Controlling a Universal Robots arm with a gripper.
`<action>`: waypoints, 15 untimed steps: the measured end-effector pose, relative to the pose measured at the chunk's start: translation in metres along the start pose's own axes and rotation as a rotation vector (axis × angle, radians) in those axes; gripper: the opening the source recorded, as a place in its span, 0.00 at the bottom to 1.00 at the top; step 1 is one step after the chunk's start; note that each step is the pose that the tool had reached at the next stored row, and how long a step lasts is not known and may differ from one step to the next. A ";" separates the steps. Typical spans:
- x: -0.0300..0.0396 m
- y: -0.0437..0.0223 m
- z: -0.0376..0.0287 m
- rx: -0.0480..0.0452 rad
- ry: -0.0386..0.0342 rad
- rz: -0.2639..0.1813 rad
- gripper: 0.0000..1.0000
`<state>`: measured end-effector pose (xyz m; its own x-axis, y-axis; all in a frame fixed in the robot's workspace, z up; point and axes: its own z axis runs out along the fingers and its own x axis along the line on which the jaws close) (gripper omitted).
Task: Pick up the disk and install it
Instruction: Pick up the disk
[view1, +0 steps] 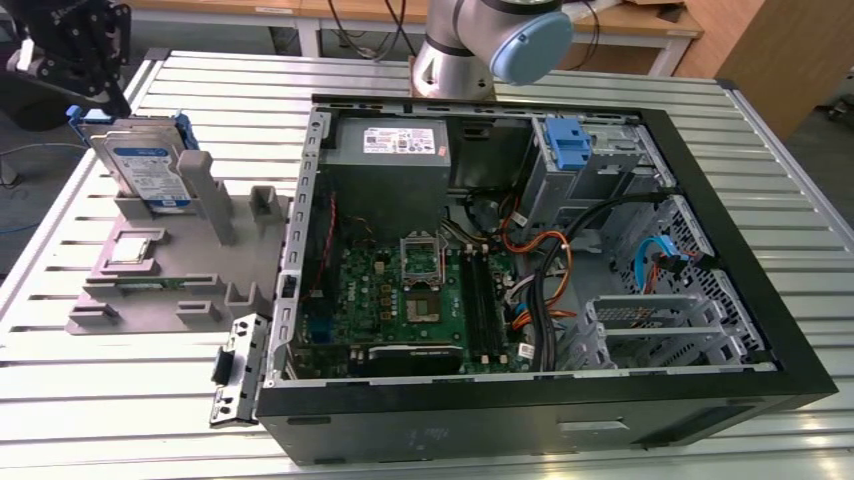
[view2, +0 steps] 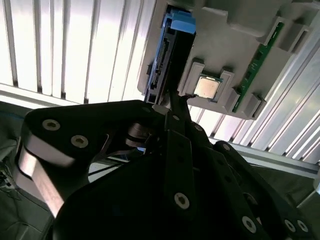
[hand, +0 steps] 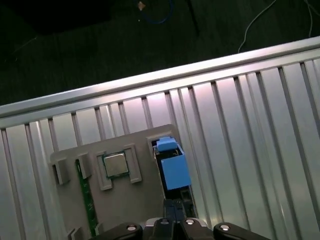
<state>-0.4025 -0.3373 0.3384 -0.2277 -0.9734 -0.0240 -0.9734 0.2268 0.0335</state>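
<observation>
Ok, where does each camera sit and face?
Exterior view: off the arm, looking down on open computer and holder; arm and gripper show, gripper over the disk.
First wrist view: on the wrist, looking down at disk and holder; gripper shows.
Second wrist view: on the wrist, facing along the gripper toward the disk.
Both wrist views share disk, holder, chip.

The tool (view1: 67, 55) hung directly over the disk (view1: 144, 165), which stood on edge in the grey holder (view1: 160, 290). A tall holder post (view1: 200, 185) rose just beside the disk on the side toward the computer case (view1: 441, 425), and the opposite side gave onto bare worktop (view1: 80, 400) slats. The case lay open on top. Inside, the power-supply box (view1: 387, 150) and a blue bracket (view1: 567, 145) crowded the far end, and orange cables (view1: 550, 255) crossed the middle. The arm's base (view1: 461, 60) stood close behind the far wall.
</observation>
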 end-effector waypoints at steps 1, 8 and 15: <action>0.0000 0.0000 0.0003 -0.0004 0.0006 -0.018 0.10; -0.0002 -0.0006 0.0011 -0.0020 0.0027 -0.084 0.10; -0.0007 -0.0026 0.0011 -0.0033 -0.0027 -0.094 0.10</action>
<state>-0.3998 -0.3371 0.3373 -0.1359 -0.9903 -0.0299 -0.9903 0.1348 0.0343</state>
